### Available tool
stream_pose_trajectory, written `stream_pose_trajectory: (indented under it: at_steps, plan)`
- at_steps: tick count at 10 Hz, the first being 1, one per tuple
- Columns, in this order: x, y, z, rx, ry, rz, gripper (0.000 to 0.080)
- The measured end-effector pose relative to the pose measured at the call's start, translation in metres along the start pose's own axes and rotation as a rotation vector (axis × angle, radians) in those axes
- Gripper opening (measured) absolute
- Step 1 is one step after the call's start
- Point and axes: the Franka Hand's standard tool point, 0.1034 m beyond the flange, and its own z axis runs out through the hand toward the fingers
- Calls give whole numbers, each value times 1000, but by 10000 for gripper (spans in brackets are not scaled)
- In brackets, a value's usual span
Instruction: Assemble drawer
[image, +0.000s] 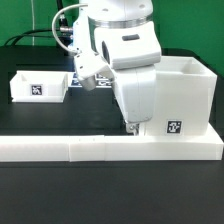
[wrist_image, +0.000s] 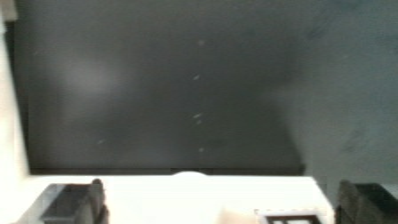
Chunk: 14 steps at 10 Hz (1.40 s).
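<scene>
Black table (image: 50, 120) filling the exterior view. White arm (image: 125, 50) reaching down over the middle of it, with the wrist bent low.

Long low white wall (image: 90, 150) lying across the middle of the table. Runs from the exterior view's left up to the exterior view's right.

Housing (image: 185, 95) standing upright at that same right end, directly behind the wall, with its top open. Shows a black-and-white tag on the face toward the camera.

Tray (image: 40, 85) lying flat toward the table edge at the exterior view's left, well apart from the housing. Also shows a tag on its front.

Small tagged white piece (image: 88, 82) further back near the middle of the table, mostly hidden by the arm. Cannot tell what it is.

Fingers (image: 131, 124) hanging low, just beside the housing on its side toward the exterior view's left, close above the wall. Seen dark in the wrist view (wrist_image: 71, 204) and standing well apart, with only a white surface and part of a tag between them. Clamped on nothing.
</scene>
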Motion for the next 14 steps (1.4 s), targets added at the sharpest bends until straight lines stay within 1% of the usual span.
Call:
stream_pose_trajectory:
  at_steps: [1,3,4,5,6,7,8,9,10,12,13,14]
  plan:
    - [-4,-2,-1,0,-2,6,649]
    - [-28,-8,0,5,-7,-6,649]
    - [-33,-14,0,9,-15,8,649]
    - [-33,-21,1,4,-23,27,649]
    - [-38,-29,-1,-23,-28,31,649]
    - [-46,-39,-4,-51,-35,40,649]
    - [-54,-45,-10,-69,-39,33,649]
    - [-62,-46,-15,-102,-45,13,649]
    - [-72,-50,-20,-138,-52,16,649]
    - [-82,-65,-24,-164,-61,30,649]
    - [-86,-72,-24,-163,-62,36,649]
    - [-88,-78,-23,-157,-62,42,649]
